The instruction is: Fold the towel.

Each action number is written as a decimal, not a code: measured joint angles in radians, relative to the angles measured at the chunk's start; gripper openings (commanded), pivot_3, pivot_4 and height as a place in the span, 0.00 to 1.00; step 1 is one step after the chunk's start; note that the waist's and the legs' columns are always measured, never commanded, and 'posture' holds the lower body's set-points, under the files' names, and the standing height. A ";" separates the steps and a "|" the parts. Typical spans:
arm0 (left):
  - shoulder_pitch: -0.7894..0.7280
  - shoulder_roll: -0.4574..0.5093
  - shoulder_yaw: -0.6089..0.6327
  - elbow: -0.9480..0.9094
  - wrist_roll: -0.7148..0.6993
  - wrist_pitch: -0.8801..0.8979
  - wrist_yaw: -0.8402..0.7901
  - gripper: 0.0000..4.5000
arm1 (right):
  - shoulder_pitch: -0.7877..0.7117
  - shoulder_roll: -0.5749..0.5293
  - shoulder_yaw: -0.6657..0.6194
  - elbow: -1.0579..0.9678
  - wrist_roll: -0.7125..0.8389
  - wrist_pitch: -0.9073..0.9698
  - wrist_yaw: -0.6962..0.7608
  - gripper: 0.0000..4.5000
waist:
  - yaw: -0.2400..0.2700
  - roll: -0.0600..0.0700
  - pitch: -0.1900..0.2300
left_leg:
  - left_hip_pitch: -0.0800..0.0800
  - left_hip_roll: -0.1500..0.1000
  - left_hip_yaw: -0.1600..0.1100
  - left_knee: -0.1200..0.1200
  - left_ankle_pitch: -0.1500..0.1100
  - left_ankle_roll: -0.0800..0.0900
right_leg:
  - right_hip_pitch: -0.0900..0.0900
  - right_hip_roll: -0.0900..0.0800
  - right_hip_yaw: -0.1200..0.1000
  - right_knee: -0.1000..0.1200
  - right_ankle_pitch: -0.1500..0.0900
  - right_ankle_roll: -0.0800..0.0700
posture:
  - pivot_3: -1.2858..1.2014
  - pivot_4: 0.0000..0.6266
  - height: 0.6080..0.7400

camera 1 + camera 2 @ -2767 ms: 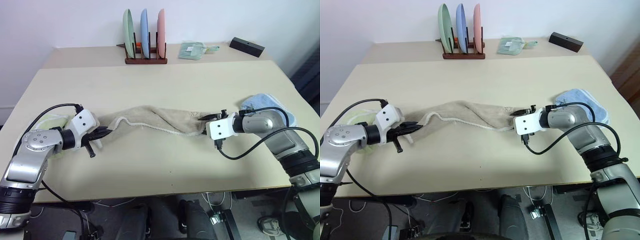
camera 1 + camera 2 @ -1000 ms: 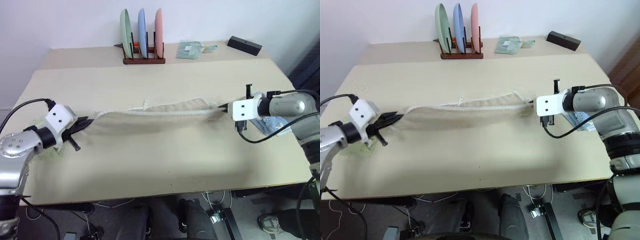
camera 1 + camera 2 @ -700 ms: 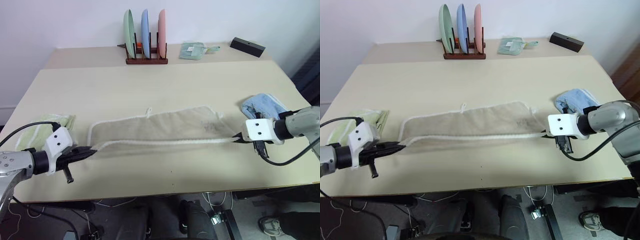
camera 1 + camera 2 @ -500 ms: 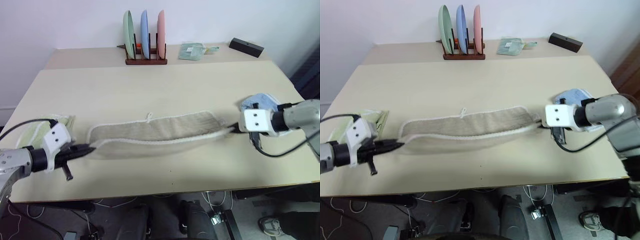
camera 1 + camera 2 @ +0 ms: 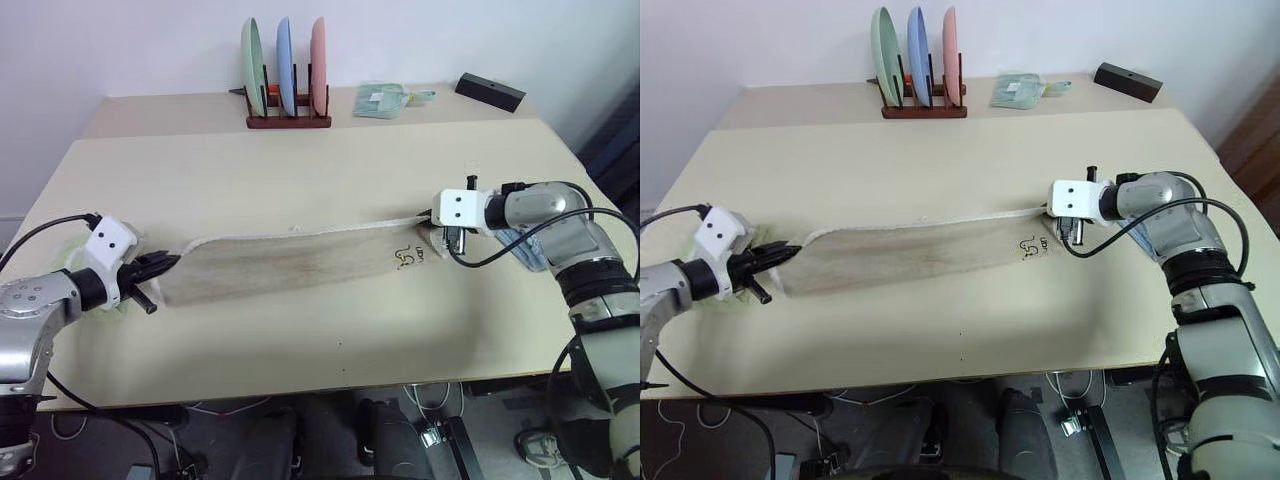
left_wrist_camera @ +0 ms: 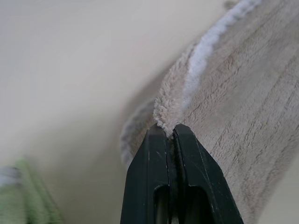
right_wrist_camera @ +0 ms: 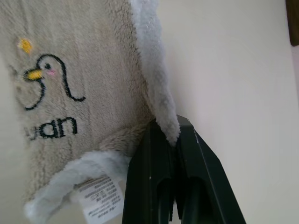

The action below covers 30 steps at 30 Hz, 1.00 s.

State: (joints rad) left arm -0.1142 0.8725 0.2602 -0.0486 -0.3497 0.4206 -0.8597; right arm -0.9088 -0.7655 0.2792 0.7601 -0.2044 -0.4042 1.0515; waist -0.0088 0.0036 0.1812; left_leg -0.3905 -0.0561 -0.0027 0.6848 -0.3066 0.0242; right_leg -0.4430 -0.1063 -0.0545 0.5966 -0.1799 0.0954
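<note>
My left tool point(image 5: 168, 263) and right tool point(image 5: 432, 217) each pinch an end of the towel point(image 5: 290, 258), stretched in a long band across the beige table point(image 5: 300, 170). Beyond the towel, a plate rack point(image 5: 288, 60) stands against the white wall point(image 5: 150, 40).

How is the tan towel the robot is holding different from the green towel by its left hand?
The tan towel is stretched out long across the table; the green towel is a small bunch near the edge. The tan towel is pinched at its two ends by the left hand and right hand, both shut; the green towel is not held. The tan towel has a dark stitched picture; none shows on the green one. Both are on the same table.
</note>
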 measured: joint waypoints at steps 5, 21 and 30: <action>-0.001 -0.015 -0.014 0.023 0.012 0.004 0.009 0.15 | -0.028 0.031 0.009 0.066 -0.028 -0.036 -0.029 0.31 | -0.008 0.000 0.000 | 0.000 0.000 0.000 0.000 0.000 0.000 | -0.001 0.000 0.000 0.000 0.000 0.000 | 0.52 0.24 1.00; -0.148 -0.150 0.004 0.191 0.152 -0.138 0.329 0.77 | -0.032 -0.049 -0.042 0.055 -0.114 -0.007 -0.247 0.96 | -0.004 0.000 0.000 | 0.000 0.000 0.000 -0.001 0.000 -0.001 | -0.001 0.000 0.000 0.001 0.000 0.000 | 0.52 0.24 1.00; -0.047 -0.165 -0.077 -0.123 0.041 -0.117 0.143 0.78 | 0.464 -0.069 -0.405 -0.705 0.540 0.893 -0.030 0.99 | 0.014 0.000 0.000 | 0.000 -0.001 -0.002 0.000 -0.001 0.001 | 0.001 -0.006 0.000 0.000 0.000 0.000 | 0.52 0.24 1.00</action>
State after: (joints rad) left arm -0.1613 0.7076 0.1833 -0.1718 -0.3088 0.3034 -0.7163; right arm -0.4450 -0.8344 -0.1256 0.0552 0.3353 0.4890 1.0211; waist 0.0053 0.0041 0.1808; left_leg -0.3905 -0.0566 -0.0043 0.6852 -0.3076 0.0255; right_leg -0.4423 -0.1126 -0.0548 0.5965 -0.1797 0.0957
